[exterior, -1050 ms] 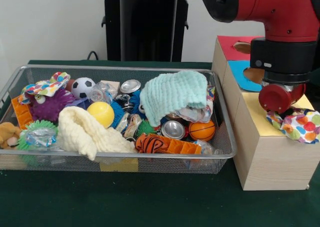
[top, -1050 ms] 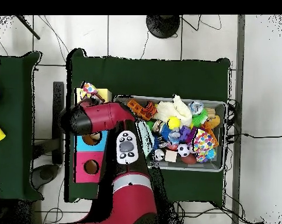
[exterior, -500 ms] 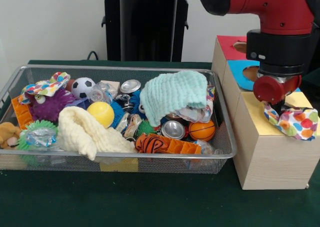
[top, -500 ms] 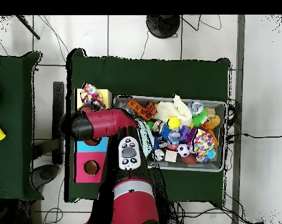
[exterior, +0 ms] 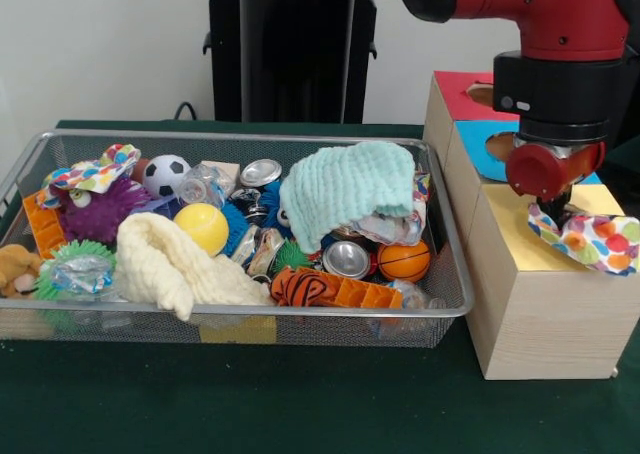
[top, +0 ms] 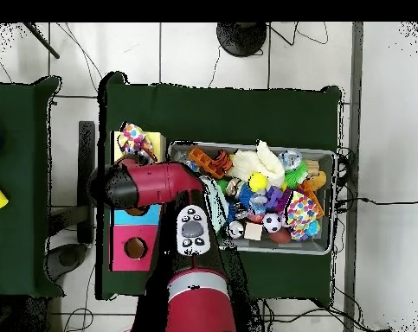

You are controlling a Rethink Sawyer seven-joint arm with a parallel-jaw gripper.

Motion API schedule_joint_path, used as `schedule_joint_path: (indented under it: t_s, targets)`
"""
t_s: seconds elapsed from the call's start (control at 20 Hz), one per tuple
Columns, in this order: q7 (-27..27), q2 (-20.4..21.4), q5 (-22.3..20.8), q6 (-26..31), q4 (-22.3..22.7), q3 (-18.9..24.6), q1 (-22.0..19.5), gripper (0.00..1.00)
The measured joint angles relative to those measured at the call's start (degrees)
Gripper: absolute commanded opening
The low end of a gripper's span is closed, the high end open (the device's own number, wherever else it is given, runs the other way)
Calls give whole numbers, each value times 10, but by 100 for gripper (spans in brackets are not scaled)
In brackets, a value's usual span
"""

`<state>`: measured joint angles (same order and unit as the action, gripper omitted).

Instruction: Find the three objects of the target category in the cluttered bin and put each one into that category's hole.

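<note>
My gripper (exterior: 556, 214) hangs over the yellow top (exterior: 508, 226) of the wooden box, shut on a polka-dot cloth (exterior: 592, 240) that trails off to the right above the box's edge. From above, the cloth (top: 132, 138) lies over the yellow section (top: 154, 142), and the arm hides the gripper. The yellow section's hole is covered. In the wire bin (exterior: 240, 138) lie a mint cloth (exterior: 345, 186), a cream cloth (exterior: 172, 264) and a second polka-dot cloth (exterior: 88, 174).
The box also has a blue section (exterior: 478, 134) and a red section (exterior: 460, 92), each with a hole. The bin holds balls, crushed cans, a purple fuzzy toy (exterior: 98, 212) and orange blocks. The black pedestal (exterior: 290, 54) stands behind the bin.
The gripper has risen slightly over the yellow section, lifting the polka-dot cloth a little with it. The bin's contents have not moved.
</note>
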<state>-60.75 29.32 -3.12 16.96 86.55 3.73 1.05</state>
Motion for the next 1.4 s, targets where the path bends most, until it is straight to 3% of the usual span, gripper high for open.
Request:
schedule_joint_path:
  t_s: [0.4, 0.85, 1.4]
  targets:
    - [0, 13, 12, 0, 11, -15, 10, 0]
    - [0, 56, 26, 7, 42, -34, 25, 0]
    - [0, 67, 30, 27, 60, -45, 34, 0]
